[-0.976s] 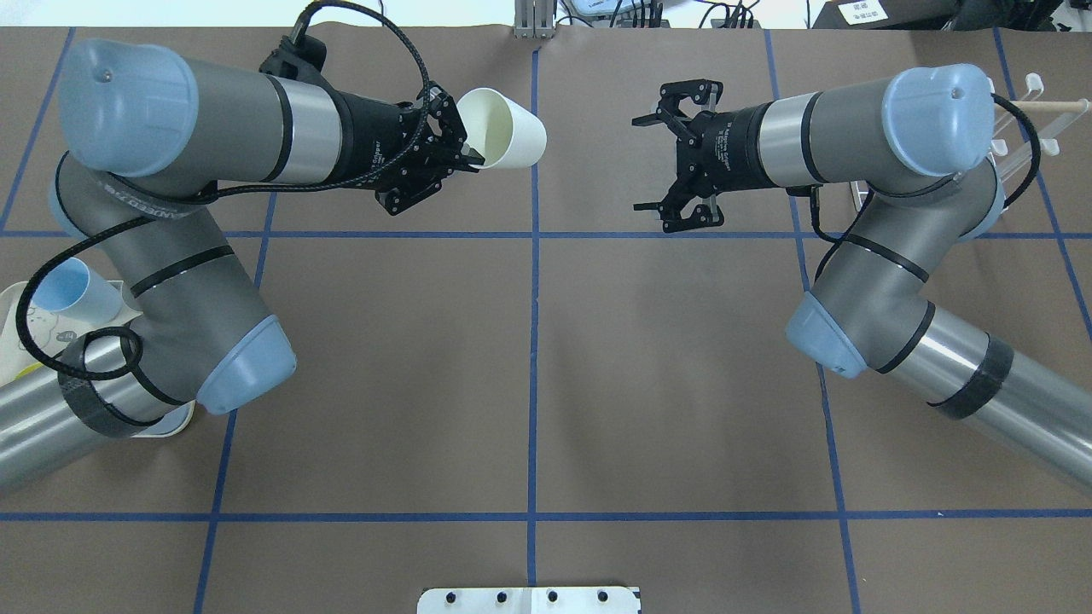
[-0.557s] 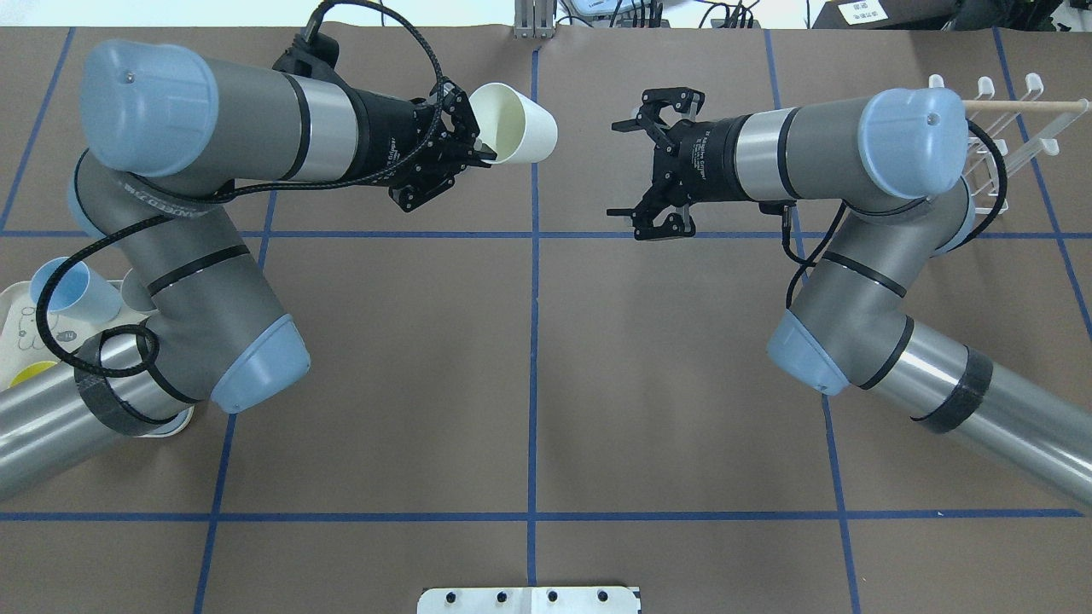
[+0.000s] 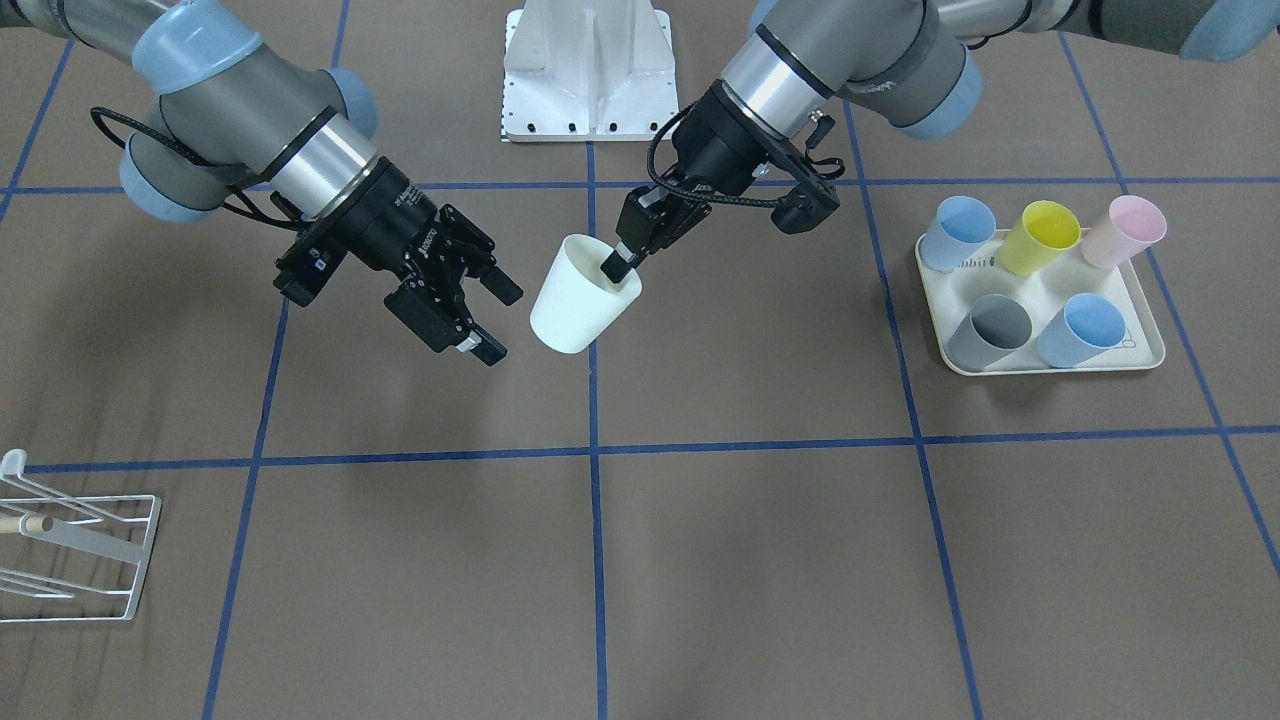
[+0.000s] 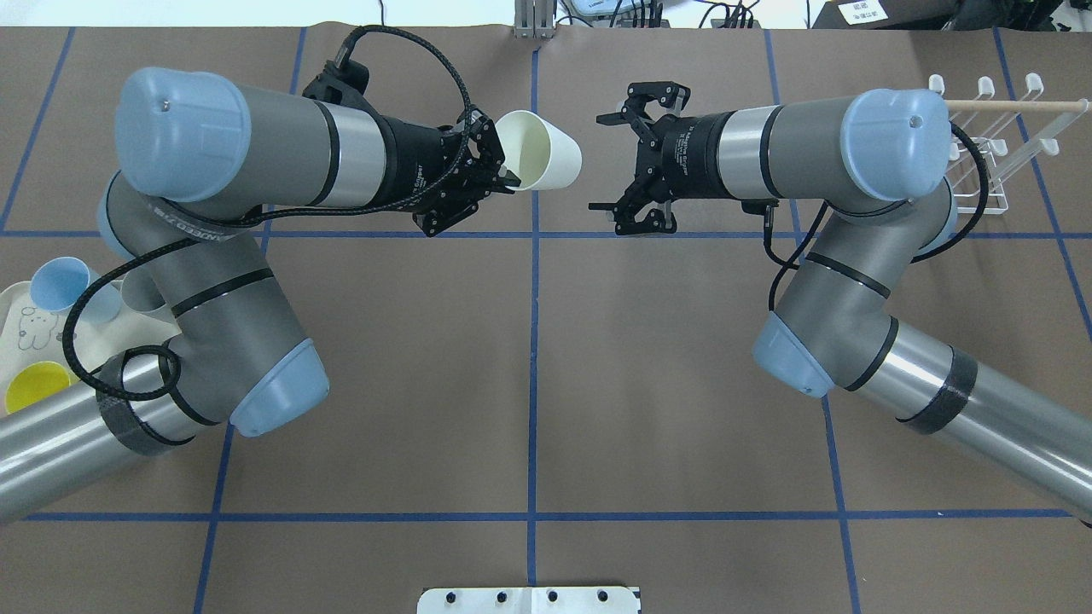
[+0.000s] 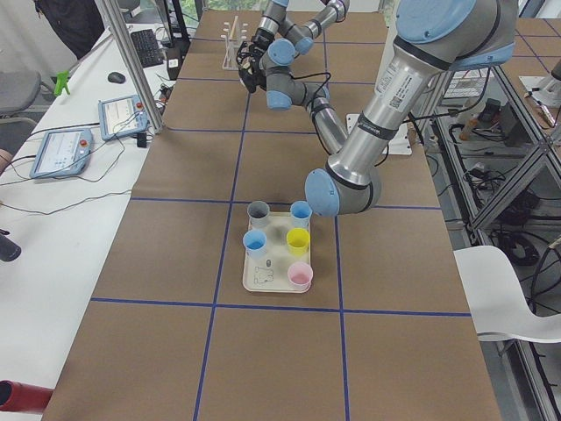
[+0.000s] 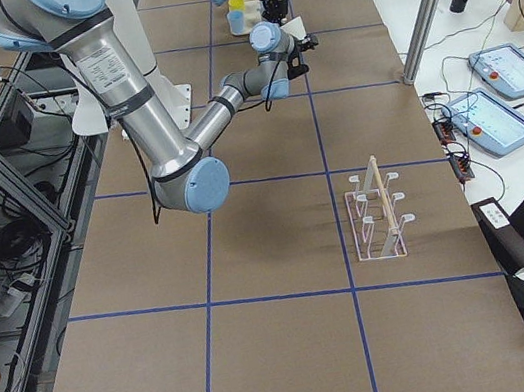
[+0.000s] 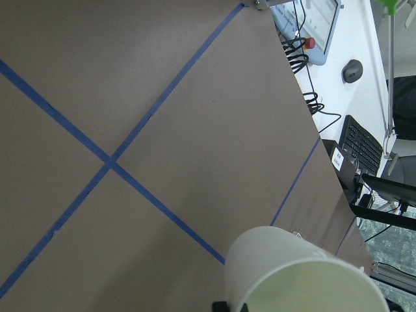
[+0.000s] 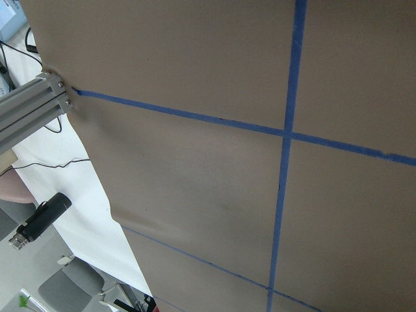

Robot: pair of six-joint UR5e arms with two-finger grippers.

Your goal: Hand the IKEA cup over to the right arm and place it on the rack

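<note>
In the overhead view my left gripper [image 4: 503, 177] pinches the rim of the white cup [image 4: 550, 158], held in the air over the table. The cup's base points to 3 o'clock, and my right gripper [image 4: 599, 164] waits just beside it with its jaws spread.

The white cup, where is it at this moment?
In the overhead view the white cup is held above the table, at its far middle, its rim pinched by the left gripper, a small gap from the open right gripper.

Rack [image 3: 100, 548] cut by the front-facing view's edge; left arm [image 4: 213, 281] half-covers the tray [image 4: 26, 341] overhead.
</note>
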